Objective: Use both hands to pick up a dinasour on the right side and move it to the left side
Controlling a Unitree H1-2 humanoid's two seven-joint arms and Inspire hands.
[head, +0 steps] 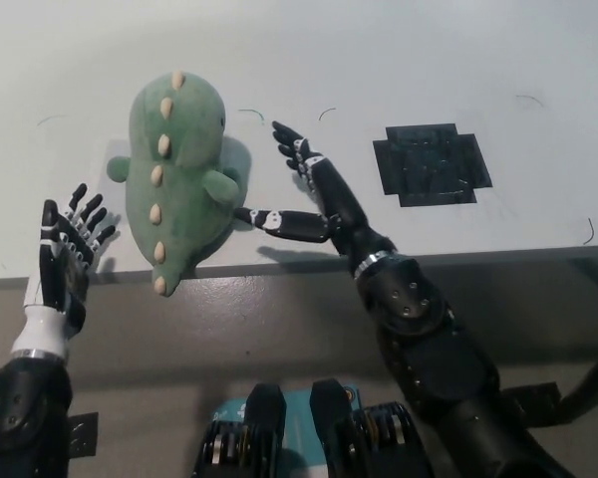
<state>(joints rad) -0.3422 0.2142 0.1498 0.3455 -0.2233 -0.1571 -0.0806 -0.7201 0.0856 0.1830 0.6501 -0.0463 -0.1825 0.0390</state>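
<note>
No readable text, label, brand, number or sign appears anywhere in the frame; the green dinosaur [175, 174] at upper left carries only plain cream spikes, no tag or lettering; the black patch [432, 163] at upper right of the table [399, 60] is blank; the thin dark curved marks scattered across the tabletop form no letters or figures; small white spots on the right hand [301, 189] at centre are too small to make out as writing.
</note>
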